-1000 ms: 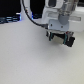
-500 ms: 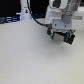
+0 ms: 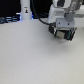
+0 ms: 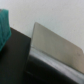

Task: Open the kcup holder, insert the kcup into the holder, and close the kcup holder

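Note:
My white blocky gripper (image 3: 63, 34) hangs above the table at the exterior view's upper right, dark fingers pointing down. A small green patch, a finger pad, shows on the gripper (image 3: 68, 35), and a dark block sits between the fingers, so the gripper looks shut on it. In the wrist view a blurred teal-green ribbed shape (image 4: 4, 28) fills one edge, close to the camera. Next to it lies a dark body with a pale grey flat face (image 4: 52, 44), probably the kcup holder, though blur keeps me from being sure. No holder shows apart from the gripper in the exterior view.
The white table (image 3: 30, 57) spreads across most of the exterior view. At the back stand a white upright post (image 3: 25, 11) and dark equipment with blue lights (image 3: 9, 19).
The gripper has moved toward the exterior view's right and a little upward. Nothing else has shifted.

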